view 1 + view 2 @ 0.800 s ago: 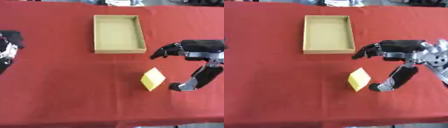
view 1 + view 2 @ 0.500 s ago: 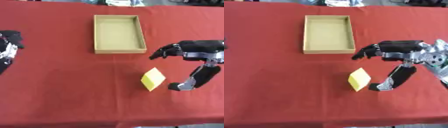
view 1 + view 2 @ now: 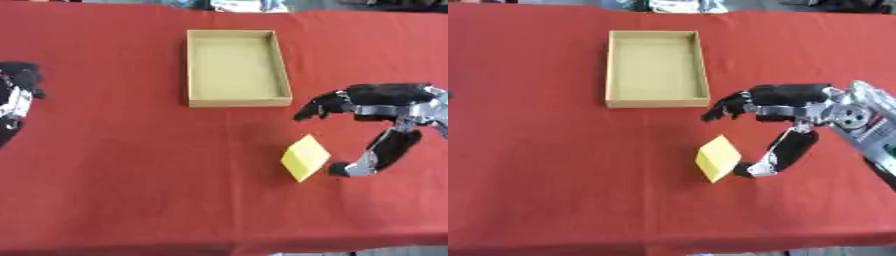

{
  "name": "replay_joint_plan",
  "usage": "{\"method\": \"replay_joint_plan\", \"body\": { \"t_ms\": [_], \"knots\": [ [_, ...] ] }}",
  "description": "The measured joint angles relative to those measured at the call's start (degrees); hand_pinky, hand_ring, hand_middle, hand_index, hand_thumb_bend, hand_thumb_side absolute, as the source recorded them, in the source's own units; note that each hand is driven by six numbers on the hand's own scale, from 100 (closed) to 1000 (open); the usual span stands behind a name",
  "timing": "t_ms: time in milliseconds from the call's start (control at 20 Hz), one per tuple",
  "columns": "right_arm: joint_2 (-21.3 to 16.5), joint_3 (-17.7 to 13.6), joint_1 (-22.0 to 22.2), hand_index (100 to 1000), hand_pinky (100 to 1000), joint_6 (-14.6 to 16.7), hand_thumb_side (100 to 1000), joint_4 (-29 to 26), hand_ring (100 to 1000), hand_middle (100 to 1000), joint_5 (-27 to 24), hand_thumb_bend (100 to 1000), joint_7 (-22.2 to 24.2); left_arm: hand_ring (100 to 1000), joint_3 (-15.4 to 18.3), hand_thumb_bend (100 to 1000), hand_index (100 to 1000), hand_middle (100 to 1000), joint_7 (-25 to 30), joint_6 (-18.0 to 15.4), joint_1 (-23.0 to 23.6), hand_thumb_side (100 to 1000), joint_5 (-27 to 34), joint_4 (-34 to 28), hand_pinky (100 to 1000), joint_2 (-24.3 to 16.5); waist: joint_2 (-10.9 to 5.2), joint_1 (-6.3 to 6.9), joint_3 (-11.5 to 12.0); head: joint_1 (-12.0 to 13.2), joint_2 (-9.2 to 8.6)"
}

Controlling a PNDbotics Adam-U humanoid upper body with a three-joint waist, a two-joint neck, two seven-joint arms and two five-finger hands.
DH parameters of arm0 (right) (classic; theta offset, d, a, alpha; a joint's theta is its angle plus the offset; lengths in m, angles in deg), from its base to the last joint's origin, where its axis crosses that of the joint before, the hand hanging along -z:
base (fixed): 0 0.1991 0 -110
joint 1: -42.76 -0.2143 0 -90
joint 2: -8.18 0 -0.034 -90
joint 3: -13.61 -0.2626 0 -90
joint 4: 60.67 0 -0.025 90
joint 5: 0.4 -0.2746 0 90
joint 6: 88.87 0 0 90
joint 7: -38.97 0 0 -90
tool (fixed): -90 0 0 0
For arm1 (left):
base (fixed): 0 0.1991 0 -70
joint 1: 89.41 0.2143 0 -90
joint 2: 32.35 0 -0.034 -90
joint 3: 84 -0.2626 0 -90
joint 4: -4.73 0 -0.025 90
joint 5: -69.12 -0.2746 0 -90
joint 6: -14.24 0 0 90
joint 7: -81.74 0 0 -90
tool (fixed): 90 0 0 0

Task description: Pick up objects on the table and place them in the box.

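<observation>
A red tablecloth [image 3: 114, 165] covers the table. Beyond the right hand's [image 3: 785, 102] fingertips lies an open cardboard box [image 3: 234, 67]. That hand is spread, holding nothing, fingers [image 3: 726, 106] reaching leftward and thumb [image 3: 776, 155] curved below. The yellow block [image 3: 718, 158] lies between them, just beside the thumb tip. The left hand [image 3: 17, 95] shows at the left edge; its fingers cannot be made out.

A red cloth [image 3: 131, 190] covers the bench and fills nearly the whole frame. Along the top edge, blurred pale and dark shapes show beyond it.
</observation>
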Motion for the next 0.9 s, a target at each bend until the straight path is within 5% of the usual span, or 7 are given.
{"method": "replay_joint_plan", "body": {
  "t_ms": [900],
  "knots": [
    [2.3,2.4,-1.2,935,790,3.4,348,4.3,884,864,5.0,370,0.3,545,0.0,201,716,582,0.2,-0.2,-0.3,640,0.0,0.1,658,0.0,0.32,0.03,0.6,-0.1,0.0]
  ]
}}
